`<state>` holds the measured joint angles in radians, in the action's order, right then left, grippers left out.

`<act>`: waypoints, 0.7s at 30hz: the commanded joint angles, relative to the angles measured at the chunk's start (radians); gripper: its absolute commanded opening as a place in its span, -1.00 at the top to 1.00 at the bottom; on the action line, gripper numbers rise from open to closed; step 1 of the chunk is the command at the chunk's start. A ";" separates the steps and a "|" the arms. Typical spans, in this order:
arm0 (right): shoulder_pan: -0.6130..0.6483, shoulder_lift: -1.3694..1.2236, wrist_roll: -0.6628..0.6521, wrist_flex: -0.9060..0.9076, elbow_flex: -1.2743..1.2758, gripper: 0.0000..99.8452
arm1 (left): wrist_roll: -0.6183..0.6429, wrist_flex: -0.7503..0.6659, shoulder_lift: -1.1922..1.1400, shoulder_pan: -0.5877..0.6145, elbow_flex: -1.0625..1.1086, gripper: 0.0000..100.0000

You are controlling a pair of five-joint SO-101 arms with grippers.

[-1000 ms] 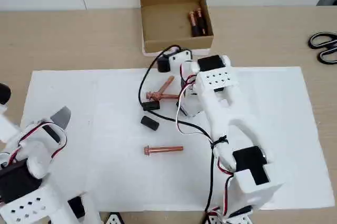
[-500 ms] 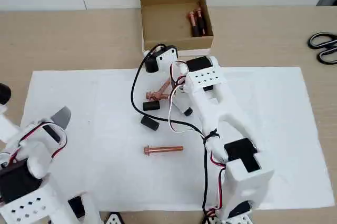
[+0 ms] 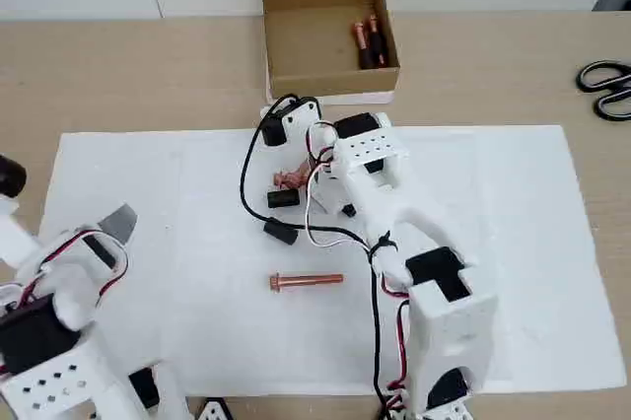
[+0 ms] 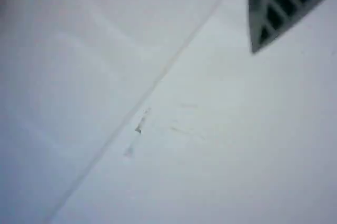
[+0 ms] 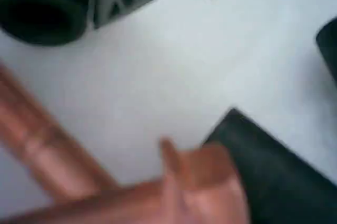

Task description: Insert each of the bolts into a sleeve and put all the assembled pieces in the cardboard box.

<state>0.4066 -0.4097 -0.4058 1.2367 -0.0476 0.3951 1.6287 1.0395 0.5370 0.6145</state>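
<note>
A white sheet point(image 3: 513, 243) is covering the wooden table point(image 3: 148, 65), with scissors point(image 3: 606, 88) lying to the right. The right gripper point(image 3: 304, 166) is hanging over two crossed bolts point(image 3: 289, 180) beside two sleeves point(image 3: 283, 198), and the left gripper point(image 3: 116, 221) is sitting near the sheet's edge; I cannot tell whether either is open or closed. A third bolt point(image 3: 306, 282) is lying apart, and the box point(image 3: 296, 45) is holding two assembled pieces point(image 3: 370, 42).

Plain brown cardboard box point(image 3: 296, 45); inside it, copper-coloured bolts in black sleeves point(image 3: 367, 45). On the plain white paper sheet point(image 3: 177, 243), a bare copper-coloured metal bolt point(image 3: 307, 281), a short black cylindrical sleeve point(image 3: 283, 197) and a second black sleeve point(image 3: 280, 232). Pale tan wooden table point(image 3: 118, 75). White plastic right arm point(image 3: 394, 208) and white plastic left arm point(image 3: 69, 361), each with black motors and red, white and black wires. Black-handled scissors point(image 3: 603, 85)
</note>
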 commanded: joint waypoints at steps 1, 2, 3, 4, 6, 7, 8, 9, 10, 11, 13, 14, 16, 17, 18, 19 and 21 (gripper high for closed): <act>0.005 -0.022 -0.005 -0.008 -0.071 0.61 | -0.005 -0.023 0.009 0.000 0.001 0.38; 0.005 -0.035 -0.005 -0.007 -0.074 0.61 | -0.005 -0.023 0.009 0.000 0.001 0.38; 0.005 -0.047 -0.005 -0.007 -0.078 0.61 | -0.005 -0.023 0.009 0.000 0.001 0.38; 0.004 -0.053 -0.005 -0.007 -0.078 0.61 | -0.005 -0.025 0.009 0.000 0.001 0.38; 0.004 -0.064 -0.005 -0.005 -0.078 0.61 | -0.005 -0.025 0.009 0.000 0.001 0.38; 0.004 -0.065 -0.005 -0.005 -0.078 0.61 | -0.005 -0.025 0.009 0.000 0.001 0.38; 0.004 -0.065 -0.005 -0.004 -0.078 0.61 | -0.005 -0.025 0.009 0.000 0.001 0.38; 0.002 -0.064 -0.003 -0.004 -0.078 0.62 | -0.005 -0.025 0.009 0.000 0.001 0.38; -0.002 -0.064 0.006 0.002 -0.078 0.65 | -0.005 -0.025 0.009 0.000 0.001 0.38; -0.005 -0.064 0.011 0.012 -0.086 0.69 | -0.005 -0.025 0.009 0.000 0.001 0.38; -0.012 -0.064 0.015 0.036 -0.110 0.77 | -0.005 -0.025 0.009 0.000 0.001 0.38; -0.019 -0.064 0.015 0.048 -0.121 0.80 | -0.005 -0.025 0.009 0.000 0.001 0.38; -0.033 -0.062 0.015 0.067 -0.143 0.84 | -0.005 -0.025 0.009 0.000 0.001 0.38; -0.044 -0.062 0.015 0.079 -0.155 0.85 | -0.005 -0.025 0.009 0.000 0.001 0.38; -0.053 -0.062 0.015 0.096 -0.172 0.86 | -0.005 -0.025 0.009 0.000 -0.001 0.38; -0.061 -0.062 0.015 0.113 -0.190 0.87 | -0.005 -0.025 0.009 0.000 -0.001 0.38; -0.082 -0.062 0.017 0.145 -0.238 0.92 | -0.005 -0.025 0.009 0.000 -0.001 0.38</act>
<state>0.3514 -0.4849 -0.3997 1.3380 -0.2056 0.3951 1.6256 1.0395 0.5370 0.6191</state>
